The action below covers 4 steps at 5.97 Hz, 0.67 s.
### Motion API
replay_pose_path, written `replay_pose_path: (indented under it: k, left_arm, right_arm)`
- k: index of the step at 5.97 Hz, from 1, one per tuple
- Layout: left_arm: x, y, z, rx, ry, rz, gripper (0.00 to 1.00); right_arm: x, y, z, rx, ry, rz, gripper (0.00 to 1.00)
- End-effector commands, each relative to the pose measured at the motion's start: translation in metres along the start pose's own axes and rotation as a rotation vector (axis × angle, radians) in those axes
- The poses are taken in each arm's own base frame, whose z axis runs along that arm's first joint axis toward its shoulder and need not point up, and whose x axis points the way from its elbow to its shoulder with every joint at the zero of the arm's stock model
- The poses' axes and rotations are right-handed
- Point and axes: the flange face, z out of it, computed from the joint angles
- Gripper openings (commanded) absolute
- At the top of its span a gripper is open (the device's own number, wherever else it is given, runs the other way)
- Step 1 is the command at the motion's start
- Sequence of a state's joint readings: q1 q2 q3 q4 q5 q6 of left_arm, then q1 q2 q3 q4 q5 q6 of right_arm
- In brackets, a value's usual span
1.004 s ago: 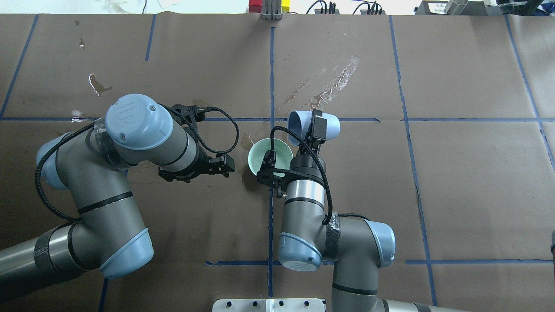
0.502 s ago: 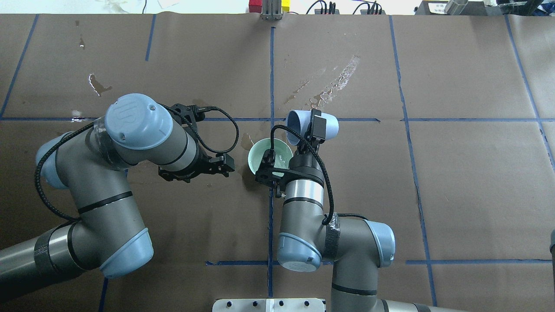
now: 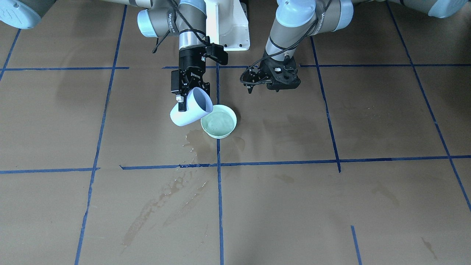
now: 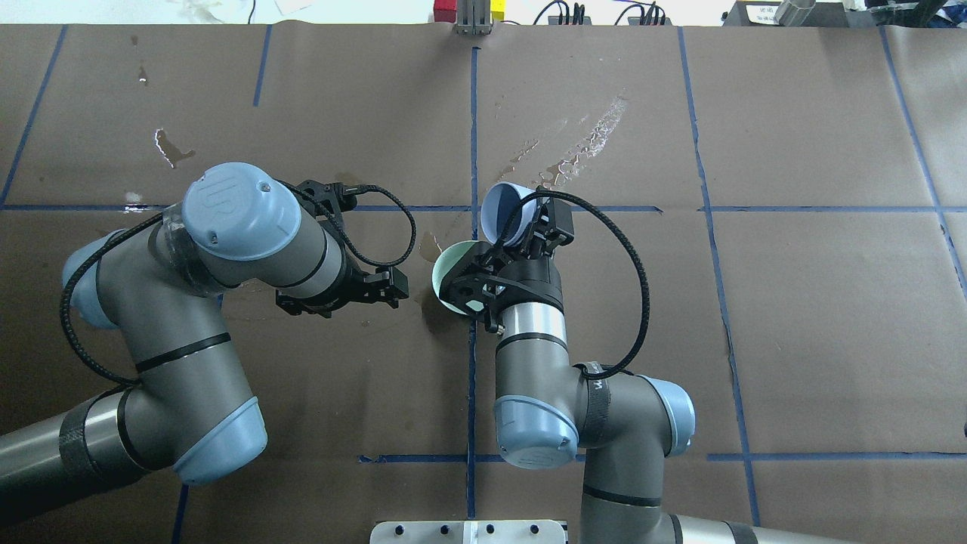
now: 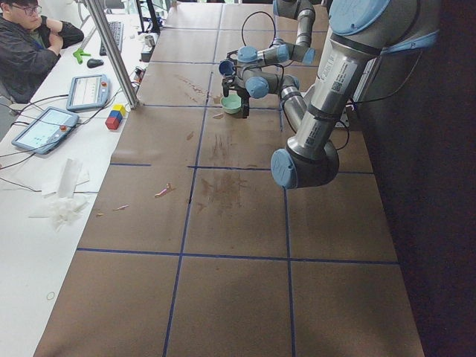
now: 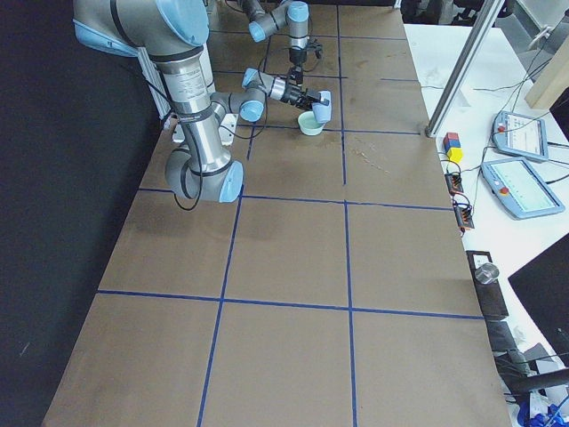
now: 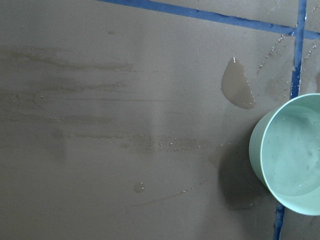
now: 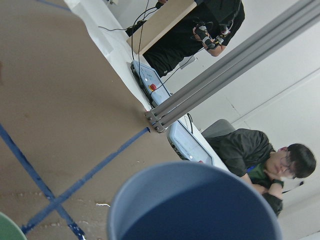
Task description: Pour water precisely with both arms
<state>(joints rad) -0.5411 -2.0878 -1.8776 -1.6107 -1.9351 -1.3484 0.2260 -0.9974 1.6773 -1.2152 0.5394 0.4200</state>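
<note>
My right gripper (image 3: 188,96) is shut on a light-blue cup (image 3: 189,109), held tilted with its mouth toward a mint-green bowl (image 3: 219,125) on the brown paper. From overhead the cup (image 4: 505,214) sits just beyond the bowl (image 4: 444,273), which my right wrist partly hides. The water (image 7: 295,155) lies faintly glossy in the bowl. The cup's rim (image 8: 195,205) fills the bottom of the right wrist view. My left gripper (image 4: 381,287) hovers left of the bowl, empty, and looks open.
Wet patches (image 3: 195,141) darken the paper beside the bowl, with streaks further out (image 4: 582,147). A puddle (image 7: 237,87) lies near the bowl. Blue tape lines (image 4: 474,113) grid the table. Operators, tablets and coloured blocks (image 5: 113,117) are beyond the far edge.
My right wrist has rotated and shifted left over the bowl. The cup has turned from lying sideways to its mouth facing more upward. The left arm has not moved.
</note>
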Motion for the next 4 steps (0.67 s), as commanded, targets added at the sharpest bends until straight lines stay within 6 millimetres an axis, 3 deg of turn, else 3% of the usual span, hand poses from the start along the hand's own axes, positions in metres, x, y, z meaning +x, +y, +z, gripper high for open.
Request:
replay_pose_path:
  k: [1,3,4]
  left_arm:
    - [0.000,0.000,0.000,0.000,0.000,0.000,1.00]
    - [0.001,0.000,-0.001,0.000,0.003,-0.004,1.00]
    - [0.001,0.000,-0.001,0.000,0.003,-0.004,1.00]
  right_arm:
    - [0.012,-0.003,0.009,-0.049,-0.107,0.396,0.00]
    - [0.037,0.010,0.012,-0.102,-0.229,0.767,0.00]
    - [0.047,0.038,0.016,-0.139,-0.238,0.828,0.00]
